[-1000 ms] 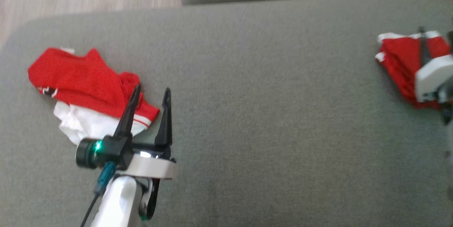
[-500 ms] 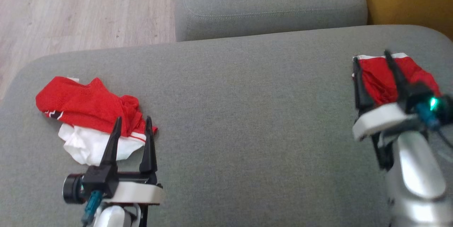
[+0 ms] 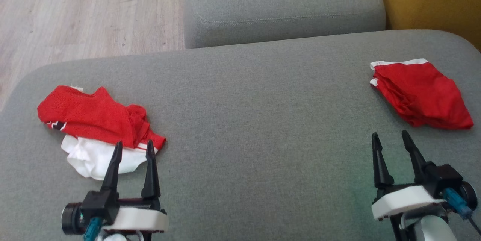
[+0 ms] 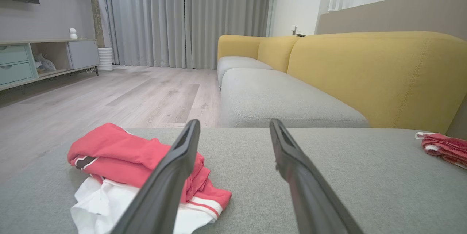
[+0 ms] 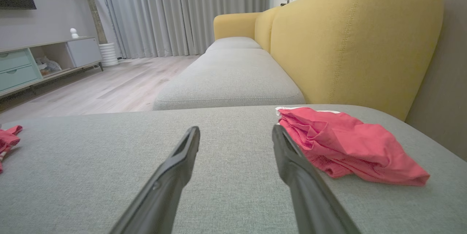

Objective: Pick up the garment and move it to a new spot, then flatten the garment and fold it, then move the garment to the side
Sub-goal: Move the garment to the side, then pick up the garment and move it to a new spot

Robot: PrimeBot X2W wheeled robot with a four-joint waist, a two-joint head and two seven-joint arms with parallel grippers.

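Note:
A folded red garment [image 3: 421, 96] with white trim lies flat at the far right of the grey sofa seat [image 3: 255, 120]; the right wrist view shows this garment [image 5: 346, 144] just right of my fingers. My right gripper [image 3: 389, 134] stands open and empty, short of it and apart from it. A crumpled red garment [image 3: 97, 117] lies over white cloth [image 3: 94, 158] at the left. My left gripper [image 3: 134, 143] is open and empty, its tips at that pile's near edge. In the left wrist view the pile [image 4: 131, 157] sits behind the left finger [image 4: 171, 175].
A second grey seat cushion [image 3: 282, 8] adjoins the far side. The yellow backrest [image 3: 432, 0] rises at the right. Wooden floor [image 3: 75, 11] lies beyond the seat's rounded far-left edge. The seat's middle stretch is bare fabric.
The camera has tilted, shifting the whole picture. My right gripper has drawn back off the folded red garment, leaving it lying there. My left gripper has also pulled back from the pile.

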